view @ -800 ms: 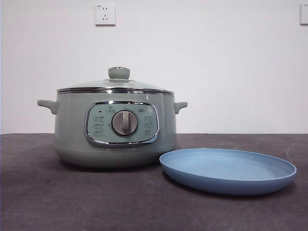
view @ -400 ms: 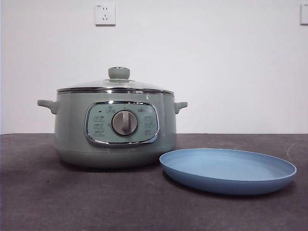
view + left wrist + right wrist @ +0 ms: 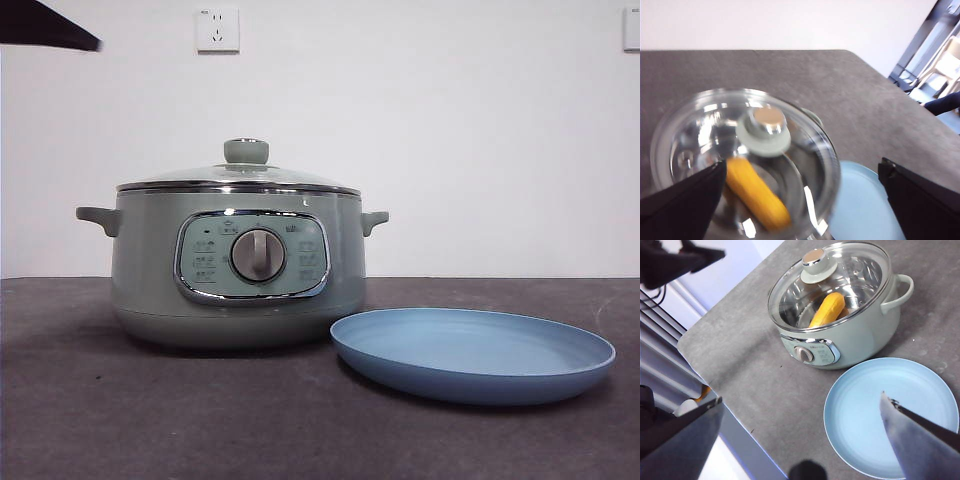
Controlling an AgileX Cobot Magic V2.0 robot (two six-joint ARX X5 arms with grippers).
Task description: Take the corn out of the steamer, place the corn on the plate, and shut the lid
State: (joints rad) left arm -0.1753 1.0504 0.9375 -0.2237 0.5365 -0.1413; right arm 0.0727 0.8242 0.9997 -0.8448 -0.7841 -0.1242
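The sage-green steamer (image 3: 150,290) stands left of centre with its glass lid (image 3: 240,178) on. The light-blue plate (image 3: 470,355) lies empty to its right. In the left wrist view my left gripper (image 3: 800,200) is open above the lid (image 3: 700,120), short of its green knob (image 3: 765,131). The yellow corn (image 3: 757,192) lies inside, seen through the glass. My right gripper (image 3: 800,440) is open and empty, high above the plate (image 3: 880,410). Its view also shows the steamer (image 3: 865,335) and the corn (image 3: 826,310).
A black arm tip (image 3: 45,28) shows at the front view's top left corner. The dark grey table (image 3: 200,420) runs to a white wall with a socket (image 3: 218,30). The table's edge (image 3: 730,410) shows in the right wrist view.
A black arm tip has come into the front view's top left corner. The steamer, lid and plate have not moved.
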